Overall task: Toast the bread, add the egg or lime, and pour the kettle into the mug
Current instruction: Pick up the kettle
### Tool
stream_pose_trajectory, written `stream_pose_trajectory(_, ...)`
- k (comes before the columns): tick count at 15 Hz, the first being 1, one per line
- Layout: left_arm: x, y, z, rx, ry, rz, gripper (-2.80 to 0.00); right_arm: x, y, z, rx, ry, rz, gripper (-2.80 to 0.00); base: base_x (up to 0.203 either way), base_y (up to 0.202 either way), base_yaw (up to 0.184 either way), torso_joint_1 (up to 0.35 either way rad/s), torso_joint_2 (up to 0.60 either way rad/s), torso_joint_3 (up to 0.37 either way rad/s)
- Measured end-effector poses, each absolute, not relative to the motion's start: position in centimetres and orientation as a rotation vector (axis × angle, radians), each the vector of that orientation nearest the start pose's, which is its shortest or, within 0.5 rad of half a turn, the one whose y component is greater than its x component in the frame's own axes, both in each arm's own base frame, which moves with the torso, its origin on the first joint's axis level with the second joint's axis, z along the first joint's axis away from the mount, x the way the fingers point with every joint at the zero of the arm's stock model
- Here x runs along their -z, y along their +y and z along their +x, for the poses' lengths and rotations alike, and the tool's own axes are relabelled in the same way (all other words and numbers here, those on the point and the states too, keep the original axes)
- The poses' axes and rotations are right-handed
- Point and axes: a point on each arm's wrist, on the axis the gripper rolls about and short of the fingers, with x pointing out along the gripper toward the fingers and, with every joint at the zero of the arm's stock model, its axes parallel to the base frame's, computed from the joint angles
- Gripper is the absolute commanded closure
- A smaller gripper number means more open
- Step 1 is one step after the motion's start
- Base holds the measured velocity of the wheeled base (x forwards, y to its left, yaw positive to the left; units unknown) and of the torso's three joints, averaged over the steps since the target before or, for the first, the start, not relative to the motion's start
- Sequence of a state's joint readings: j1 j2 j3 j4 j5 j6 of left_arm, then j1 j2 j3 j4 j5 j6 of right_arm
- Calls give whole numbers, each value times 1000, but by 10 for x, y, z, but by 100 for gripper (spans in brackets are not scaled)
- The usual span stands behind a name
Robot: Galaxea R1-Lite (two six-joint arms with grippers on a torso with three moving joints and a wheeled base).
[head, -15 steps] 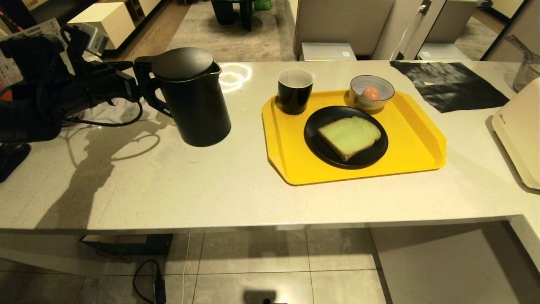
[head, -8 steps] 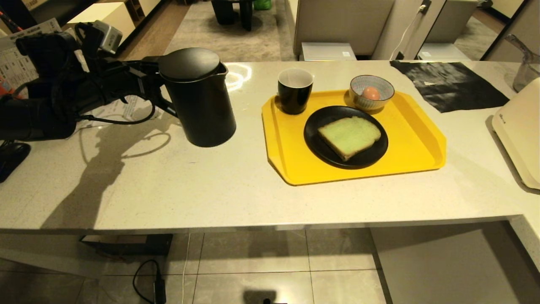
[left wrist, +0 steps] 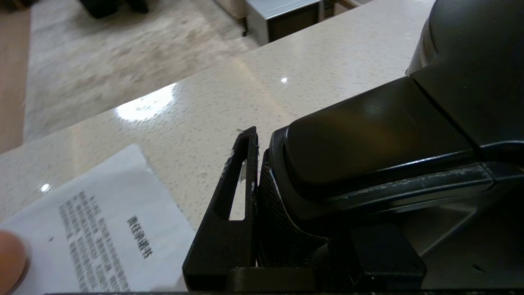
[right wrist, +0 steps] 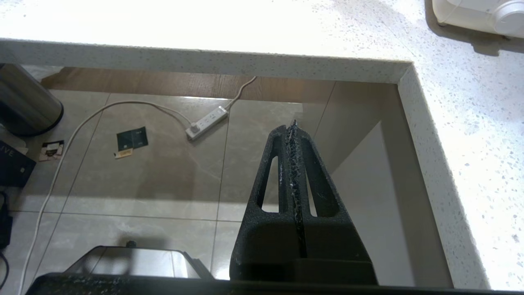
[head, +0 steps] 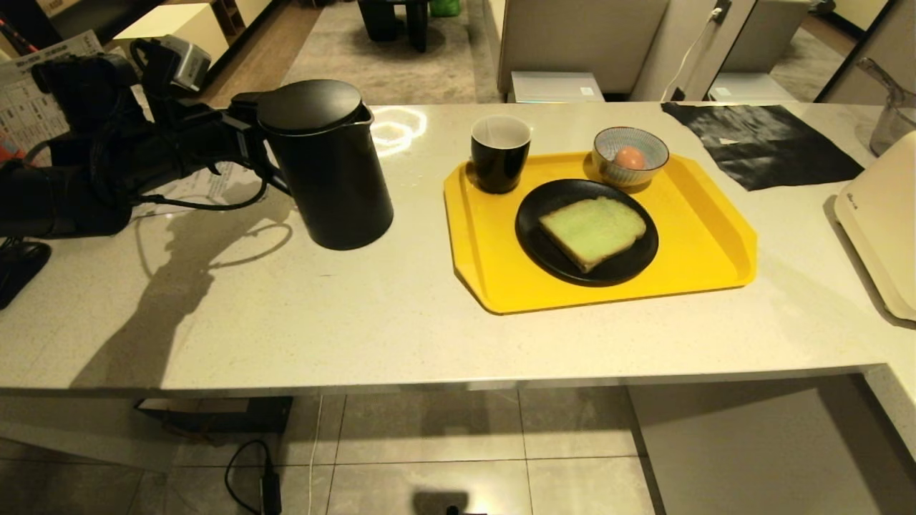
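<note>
The tall black kettle (head: 325, 172) stands on the counter left of the yellow tray (head: 701, 243). My left gripper (head: 250, 146) reaches in from the left and is shut on its loop handle (left wrist: 368, 139); one finger (left wrist: 229, 213) presses against the handle's side and the other is hidden behind it. On the tray are the black mug (head: 499, 154), the egg (head: 630, 157) in a striped bowl (head: 608, 143), and the green bread (head: 592, 230) on a black plate (head: 544, 243). My right gripper (right wrist: 293, 131) hangs shut beyond the counter edge, over the floor.
A white appliance (head: 884, 222) stands at the counter's right end, with a black cloth (head: 766, 143) behind it. Printed paper (left wrist: 102, 229) lies on the counter under my left arm. A power strip (right wrist: 206, 122) and cable lie on the tiled floor.
My left gripper has pushed in around the kettle handle and closed on it. The kettle was nudged slightly to the right, then came back.
</note>
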State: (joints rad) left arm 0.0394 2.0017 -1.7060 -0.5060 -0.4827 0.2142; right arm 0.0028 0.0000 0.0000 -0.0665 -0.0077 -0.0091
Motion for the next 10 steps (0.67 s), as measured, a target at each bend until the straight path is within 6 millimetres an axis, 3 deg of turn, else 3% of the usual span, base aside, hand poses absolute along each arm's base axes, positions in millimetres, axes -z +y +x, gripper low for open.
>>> stream_pose_trajectory(4,-326,1,407,329,-264,198,0,-82,0,-23,5,-66,-9,0,0,0,0,0,0,0)
stream_pose_trajectory(10,-362,-32,404,303,-397,192,0,-82,0,-23,5,-67,-9,0,0,0,0,0,0,0)
